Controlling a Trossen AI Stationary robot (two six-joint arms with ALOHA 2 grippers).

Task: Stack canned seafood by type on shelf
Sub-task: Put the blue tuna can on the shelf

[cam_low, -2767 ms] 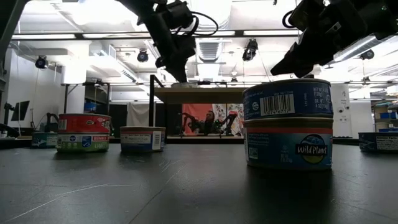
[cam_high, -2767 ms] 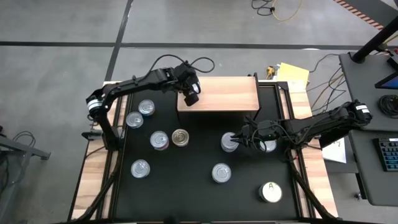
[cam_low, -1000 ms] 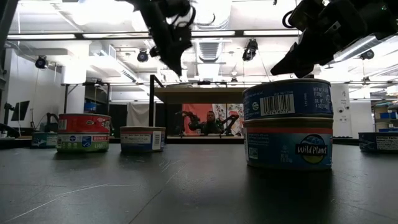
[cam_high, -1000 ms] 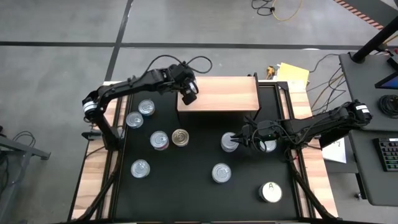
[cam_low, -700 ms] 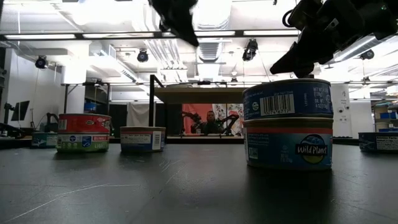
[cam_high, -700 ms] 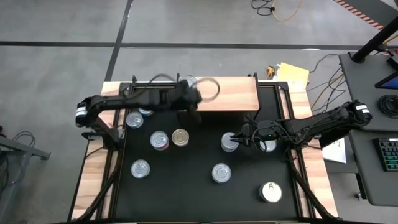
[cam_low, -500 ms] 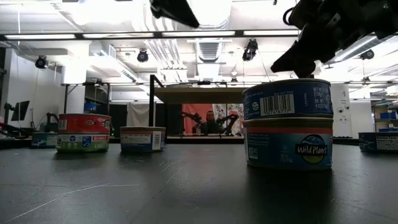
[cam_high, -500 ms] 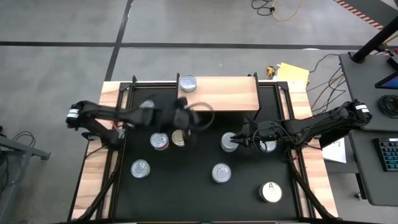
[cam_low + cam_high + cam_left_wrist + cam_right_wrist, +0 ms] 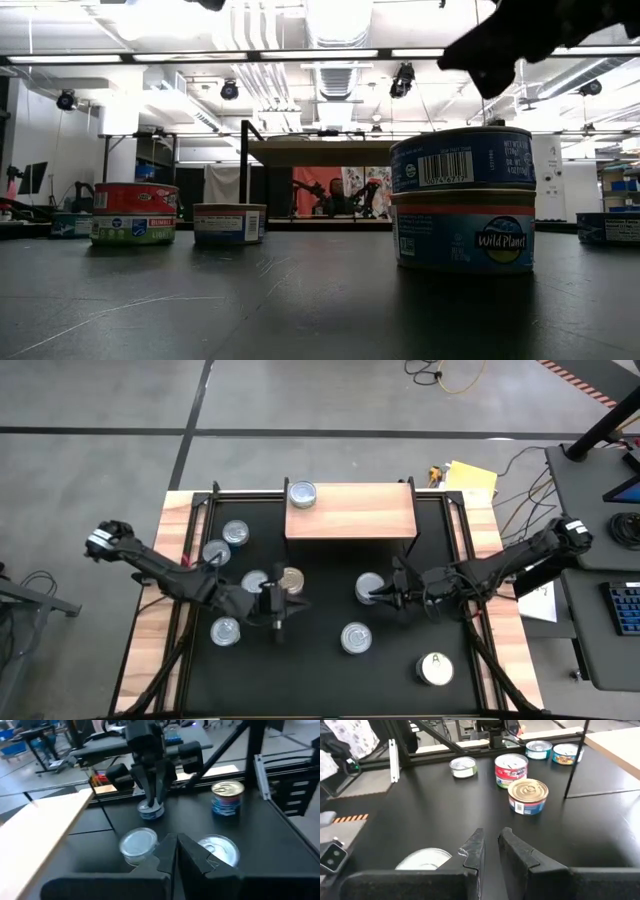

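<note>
My left gripper (image 9: 277, 606) hangs pinched shut and empty over the black tabletop (image 9: 320, 670), just in front of the silver-topped tin (image 9: 256, 584) and the gold-topped tin (image 9: 290, 580), which stand side by side with nothing between them and my fingertips. Farther back, one silver tin (image 9: 302, 494) already sits on the left end of the pale wooden shelf (image 9: 360, 512). My right gripper (image 9: 383, 597), jaws nearly closed and holding nothing, hovers beside a two-high stack (image 9: 370, 587); all are short, smooth metal rounds with no long axis to favour.

Shelf (image 9: 360, 510): light natural wood, dark legs | tabletop (image 9: 320, 660): black, wooden edges | cans: silver-topped (image 9: 355, 637); one gold-topped (image 9: 291, 579); near-right one white-topped (image 9: 435, 668), marked "A" | stacked pair (image 9: 463, 200): blue labels, barcode | left-hand stacked pair: red and green.
</note>
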